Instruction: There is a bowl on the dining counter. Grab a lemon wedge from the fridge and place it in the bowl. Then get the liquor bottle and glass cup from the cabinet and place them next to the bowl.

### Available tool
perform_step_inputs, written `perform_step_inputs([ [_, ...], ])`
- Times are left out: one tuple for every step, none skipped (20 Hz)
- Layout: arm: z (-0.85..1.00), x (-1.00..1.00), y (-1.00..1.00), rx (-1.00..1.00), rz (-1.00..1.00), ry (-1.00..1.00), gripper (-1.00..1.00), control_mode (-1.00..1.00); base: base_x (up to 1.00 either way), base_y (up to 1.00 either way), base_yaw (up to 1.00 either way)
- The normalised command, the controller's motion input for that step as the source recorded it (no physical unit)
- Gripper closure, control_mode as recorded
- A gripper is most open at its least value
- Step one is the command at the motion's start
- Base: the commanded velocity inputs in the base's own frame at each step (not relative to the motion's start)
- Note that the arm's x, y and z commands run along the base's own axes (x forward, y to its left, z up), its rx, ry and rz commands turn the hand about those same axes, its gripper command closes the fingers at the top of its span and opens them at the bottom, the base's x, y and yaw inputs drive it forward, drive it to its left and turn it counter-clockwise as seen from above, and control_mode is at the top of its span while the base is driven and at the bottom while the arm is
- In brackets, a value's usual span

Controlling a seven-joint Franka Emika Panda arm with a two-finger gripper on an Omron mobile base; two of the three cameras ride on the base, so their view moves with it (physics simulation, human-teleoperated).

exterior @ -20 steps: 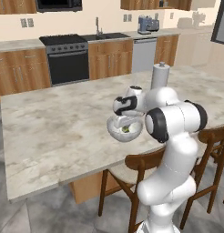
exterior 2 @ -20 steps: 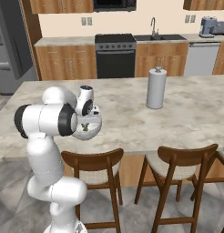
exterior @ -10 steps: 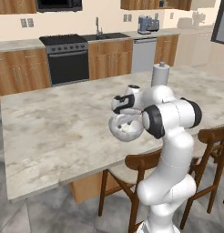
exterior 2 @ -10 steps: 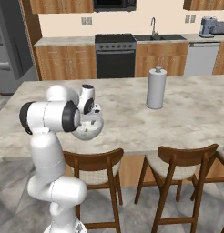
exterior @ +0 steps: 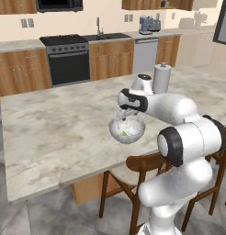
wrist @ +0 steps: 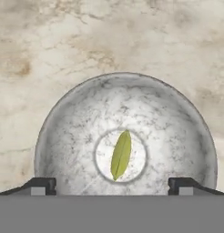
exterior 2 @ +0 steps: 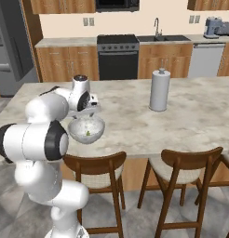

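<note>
Hand view shows you the pincer (wrist: 112, 184) now spread wide above the bowl (wrist: 68, 136); a second ago it was shut. Its lemon wedge (wrist: 121, 154) lies at the bowl's centre, so that step looks done. Beyond the bowl, bare bench (wrist: 63, 41): bottle and glass remain.

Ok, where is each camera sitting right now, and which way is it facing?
Left base view: behind the arm's left, facing the counter and bowl; arm rises lower right.
Right base view: behind its right, same bowl, paper towel roll; arm lower left.
Hand view: straight down into the bowl at the lemon wedge, jaws wide apart.
</note>
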Motion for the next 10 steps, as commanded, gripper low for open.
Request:
perform_step_inputs([
  [1.00,-0.76,0.00,0.00,0.00,-0.21,-1.00,-1.00,0.00,0.00,0.00],
  [1.00,-0.89,0.00,0.00,0.00,-0.24,-1.00,-1.00,0.00,0.00,0.00],
  [1.00,-1.00,0.00,0.00,0.00,-0.27,-1.00,-1.00,0.00,0.00,0.00],
  [1.00,-1.00,0.00,0.00,0.00,-0.26,-1.00,-1.00,0.00,0.00,0.00],
  [1.00,-1.00,0.00,0.00,0.00,-0.24,-1.00,-1.00,0.00,0.00,0.00],
  [1.00,-1.00,0.00,0.00,0.00,-0.21,-1.00,-1.00,0.00,0.00,0.00],
  [1.00,-1.00,0.00,0.00,0.00,-0.15,-1.00,-1.00,0.00,0.00,0.00],
  [1.00,-1.00,0.00,0.00,0.00,-0.14,-1.00,-1.00,0.00,0.00,0.00],
  [1.00,-1.00,0.00,0.00,0.00,-0.12,-1.00,-1.00,0.00,0.00,0.00],
  [1.00,-1.00,0.00,0.00,0.00,-0.09,-1.00,-1.00,0.00,0.00,0.00],
])
